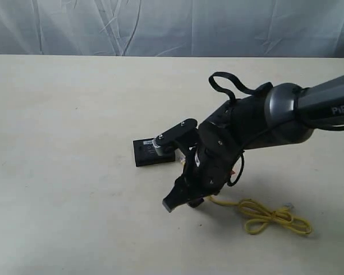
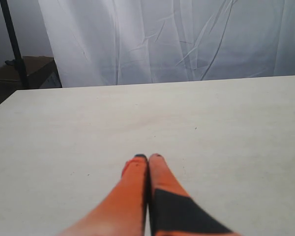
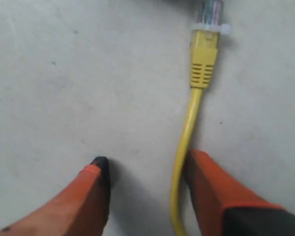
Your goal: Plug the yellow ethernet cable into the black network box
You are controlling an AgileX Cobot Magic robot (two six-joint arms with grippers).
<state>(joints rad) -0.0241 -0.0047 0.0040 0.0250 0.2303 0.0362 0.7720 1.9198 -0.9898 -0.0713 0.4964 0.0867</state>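
Black-and-grey arm (image 1: 286,109) with white lettering, looped black cable (image 1: 239,84), orange fingers (image 3: 211,191).

Matt table (image 1: 74,172), smooth plastic yellow ethernet cable (image 3: 202,59), creased cloth backdrop (image 1: 160,23).

The pale table (image 1: 63,143) carries a flat black box (image 1: 148,153) near its middle and, to the right, a yellow cable (image 1: 269,216) lying in loose loops.

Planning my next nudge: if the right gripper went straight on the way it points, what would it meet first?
Likely the yellow ethernet cable, which runs between the open jaws of the right gripper; its clear plug lies just ahead. Depth is unclear, so the table may come first.
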